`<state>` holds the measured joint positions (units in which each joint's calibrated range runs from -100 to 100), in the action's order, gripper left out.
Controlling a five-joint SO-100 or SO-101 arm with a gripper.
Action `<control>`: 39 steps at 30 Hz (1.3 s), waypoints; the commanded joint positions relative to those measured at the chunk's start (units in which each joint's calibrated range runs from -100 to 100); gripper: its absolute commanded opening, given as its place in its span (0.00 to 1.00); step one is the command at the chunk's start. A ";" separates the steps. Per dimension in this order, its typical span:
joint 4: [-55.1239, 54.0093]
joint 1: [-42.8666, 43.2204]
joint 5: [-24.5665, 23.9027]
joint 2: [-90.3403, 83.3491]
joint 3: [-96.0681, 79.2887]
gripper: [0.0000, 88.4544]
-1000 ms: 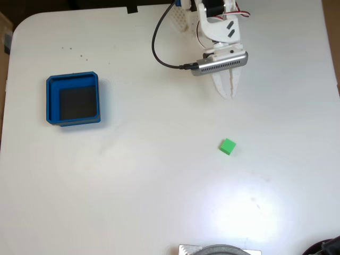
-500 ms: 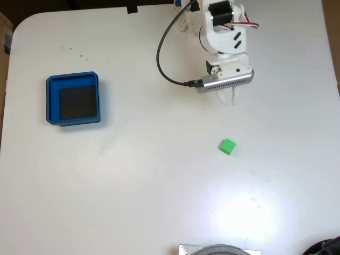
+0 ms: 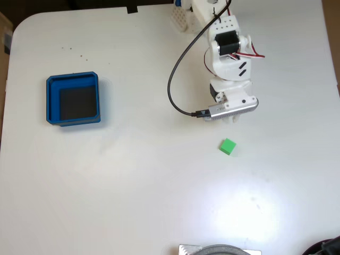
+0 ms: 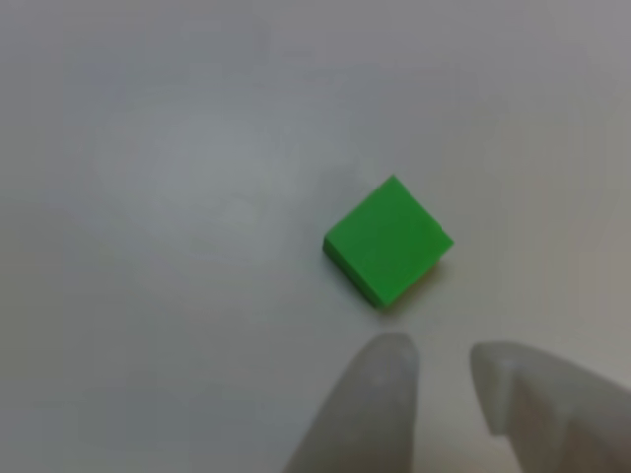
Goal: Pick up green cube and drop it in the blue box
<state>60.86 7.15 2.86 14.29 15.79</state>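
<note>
On the white table point(image 3: 133, 186) in the fixed view, the green cube point(image 3: 228, 146) lies bare at about three o'clock of centre, just past my gripper point(image 3: 229, 120) toward six o'clock, with the blue box point(image 3: 51, 101) well apart at nine o'clock. Up close in the other view, my gripper point(image 4: 439, 370) enters from five o'clock with its two pale fingertips point(image 4: 380, 379) slightly parted and holding nothing, the cube just beyond them toward twelve. It looks light, rigid and probably smooth, has no long axis, and sits turned corner-on to me, so I judge I should rotate and pinch two opposite flat faces.
</note>
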 commanded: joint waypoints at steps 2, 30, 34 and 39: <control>0.66 -0.43 4.74 4.69 11.14 0.01; 0.74 -0.50 16.17 18.66 25.86 0.01; 0.82 -0.58 16.07 18.66 25.86 0.01; 3.26 -0.58 15.82 18.66 25.86 0.04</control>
<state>61.77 7.15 18.88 33.92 37.81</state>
